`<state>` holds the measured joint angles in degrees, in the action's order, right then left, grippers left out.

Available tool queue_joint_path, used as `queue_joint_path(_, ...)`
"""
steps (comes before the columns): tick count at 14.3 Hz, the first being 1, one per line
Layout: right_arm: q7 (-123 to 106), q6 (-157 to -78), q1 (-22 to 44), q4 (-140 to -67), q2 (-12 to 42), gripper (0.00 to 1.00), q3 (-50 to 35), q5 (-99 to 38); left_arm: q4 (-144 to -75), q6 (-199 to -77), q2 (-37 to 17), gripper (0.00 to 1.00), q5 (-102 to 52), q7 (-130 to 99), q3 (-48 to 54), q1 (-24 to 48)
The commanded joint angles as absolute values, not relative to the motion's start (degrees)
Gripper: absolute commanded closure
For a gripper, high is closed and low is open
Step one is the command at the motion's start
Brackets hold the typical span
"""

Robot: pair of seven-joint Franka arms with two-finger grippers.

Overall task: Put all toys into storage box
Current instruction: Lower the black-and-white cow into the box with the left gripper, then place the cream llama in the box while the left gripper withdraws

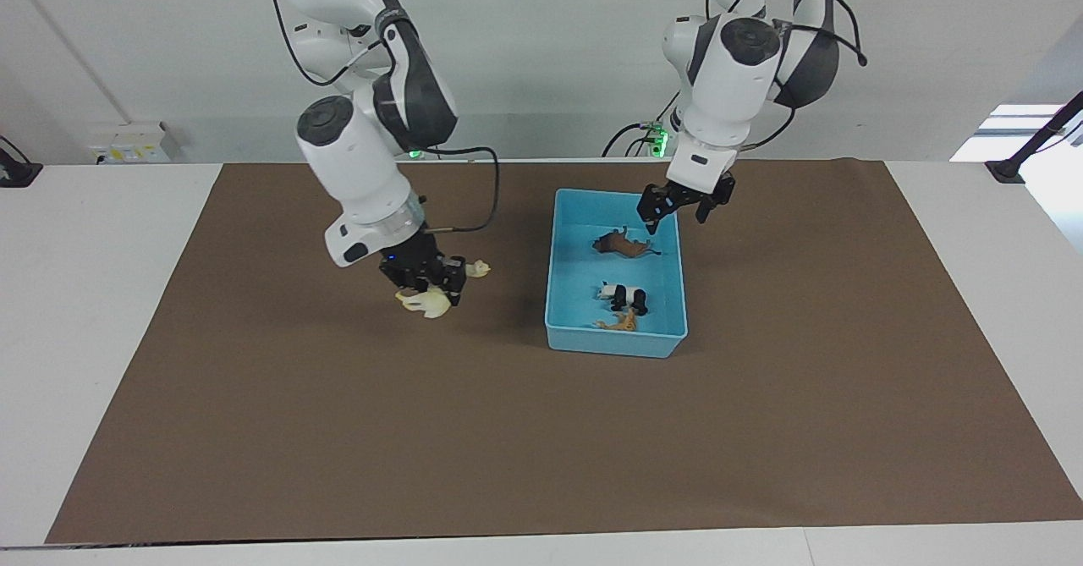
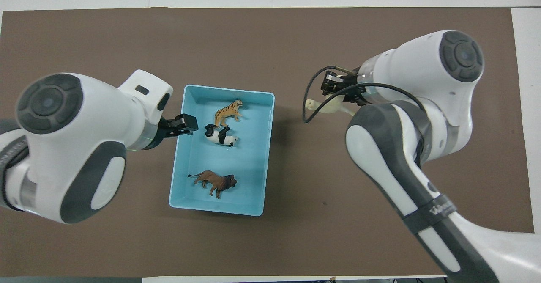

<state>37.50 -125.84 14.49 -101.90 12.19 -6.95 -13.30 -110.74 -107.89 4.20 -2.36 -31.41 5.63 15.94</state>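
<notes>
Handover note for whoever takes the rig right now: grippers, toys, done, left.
Left gripper: open, empty, over the storage box edge on the left arm's side.
Right gripper: shut on the cream long-necked toy, raised above the brown mat toward the right arm's end, not yet over the box.
In the box: tiger, panda and lion; the lion lies nearest the robots, the tiger farthest, the panda beside the tiger.
Done: three of four toys stored.
Left: carry the cream toy over the box and release it.
</notes>
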Motion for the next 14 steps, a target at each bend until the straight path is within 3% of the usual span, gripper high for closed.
queue_joint_path(1,51.56,-131.28,22.38,-100.28,14.06,1.00,-6.94,-13.89,-105.05,-100.13,4.04,0.00,-2.90,-23.58,5.71,9.42)
queue_joint_path(3,59.37,-135.85,27.93,-100.55,15.20,1.00,-6.94,-13.97,-101.44,-93.73,4.04,0.00,-2.64,-17.09,5.80,5.21)
queue_joint_path(4,62.02,-138.75,29.60,-100.55,15.99,0.67,-6.94,-13.89,-99.77,-91.52,3.43,0.00,-2.20,-13.31,5.54,4.14)
queue_joint_path(5,63.44,-140.69,31.19,-100.55,16.78,0.14,-6.94,-13.97,-97.84,-89.58,1.86,0.00,-2.37,-10.49,3.97,3.26)
queue_joint_path(6,63.72,-141.15,31.64,-100.55,16.87,0.00,-6.94,-13.89,-96.95,-87.56,0.80,0.00,-2.81,-7.85,4.22,0.99)
queue_joint_path(11,62.93,-136.24,30.51,-100.46,16.70,0.00,-6.59,-10.21,-94.04,-85.96,0.44,0.00,-2.37,-5.71,5.63,-0.35)
queue_joint_path(14,53.40,-127.91,25.33,-100.28,15.82,0.00,-6.59,-4.33,-94.57,-89.46,0.44,0.00,-2.20,-3.61,5.54,-0.26)
